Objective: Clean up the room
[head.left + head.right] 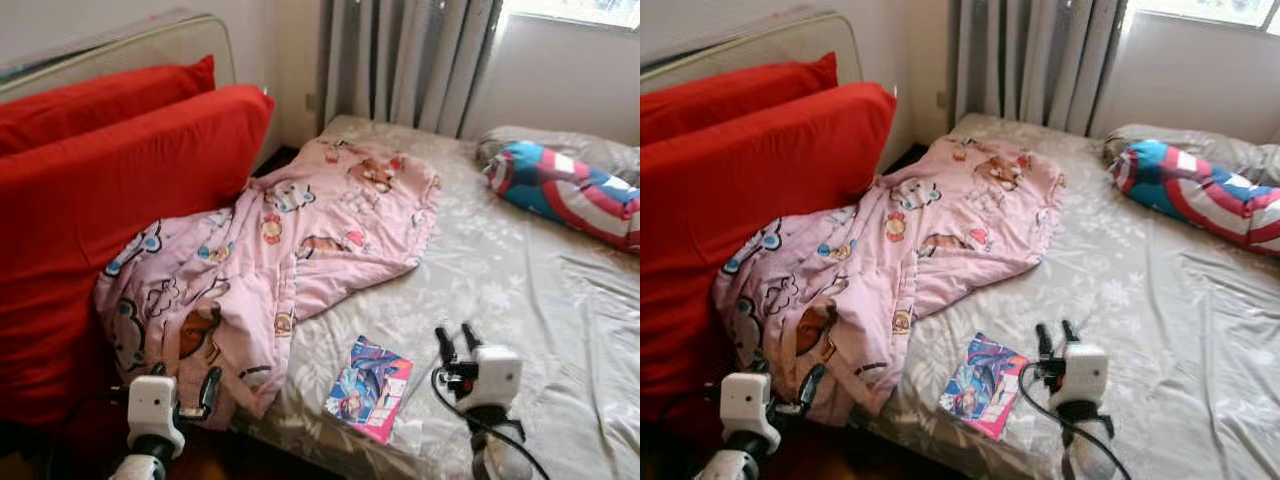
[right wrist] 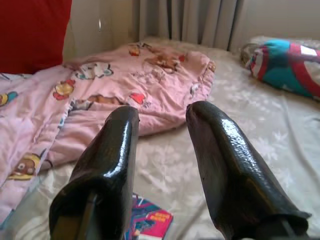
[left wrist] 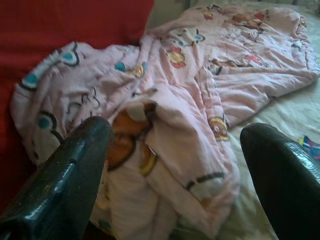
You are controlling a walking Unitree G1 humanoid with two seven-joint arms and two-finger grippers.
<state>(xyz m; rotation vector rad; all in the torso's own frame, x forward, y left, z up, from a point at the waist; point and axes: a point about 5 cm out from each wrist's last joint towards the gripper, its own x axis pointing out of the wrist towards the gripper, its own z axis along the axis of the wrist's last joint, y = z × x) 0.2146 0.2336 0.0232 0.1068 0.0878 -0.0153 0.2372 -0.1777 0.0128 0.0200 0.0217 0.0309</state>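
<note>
Tidying is barely getting under way, judging by how the bed [image 1: 520, 300] is looking: a pink cartoon-print quilt [image 1: 270, 260] is lying crumpled across its near corner, one end bunching against the big red cushions [image 1: 120, 200] and spilling over the mattress edge, the other end spreading flat toward the curtains [image 1: 410, 60]; nothing seems folded or put away yet. A colourful comic book [image 1: 370, 388] is lying on the grey floral sheet just beside the quilt's lower edge, apart from it, and a cushion in red, white and blue rings [image 1: 570, 195] is resting at the far side near the window wall. The left gripper [image 1: 198, 392] is hovering at the hanging corner of the quilt, its fingers [image 3: 65, 175] spreading wide and holding nothing, the rumpled fabric sitting just ahead between them; the right gripper [image 1: 456, 345] is hanging over the bare sheet just beside the comic book, its fingers [image 2: 107, 165] parted with a clear gap and empty. What is left looks like nearly everything: straightening the quilt, lifting the book, setting the cushions right. The red cushions are crowding the quilt's end and may be hampering a clean pull.
</note>
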